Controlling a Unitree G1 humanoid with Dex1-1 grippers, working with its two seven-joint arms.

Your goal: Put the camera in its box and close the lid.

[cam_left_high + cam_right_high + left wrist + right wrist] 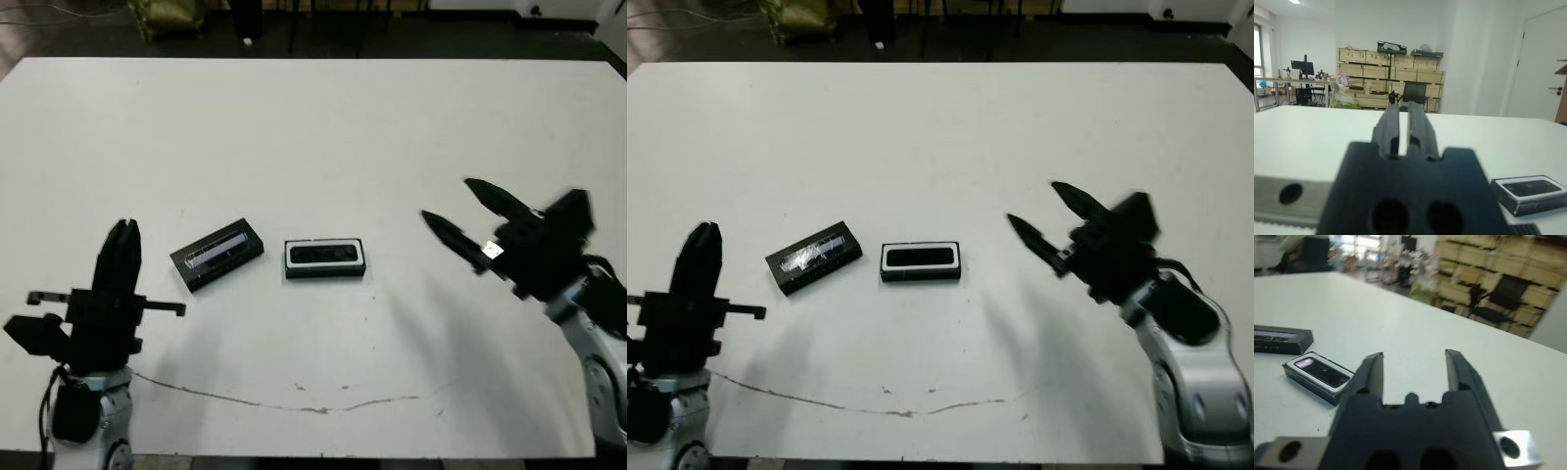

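Camera (326,255) lies in box (325,272); no writing legible.

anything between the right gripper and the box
Nothing: in the left eye view only bare white table separates the open right gripper from the box, with the camera inside it.

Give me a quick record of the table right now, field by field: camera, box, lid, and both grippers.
camera: lying flat inside the box
box: mid-table, uncovered
lid: on the table beside the box, on the robot's left, angled, apart from it
left gripper: shut, empty, near the lid but not touching
right gripper: open, empty, to the box's right
table: white
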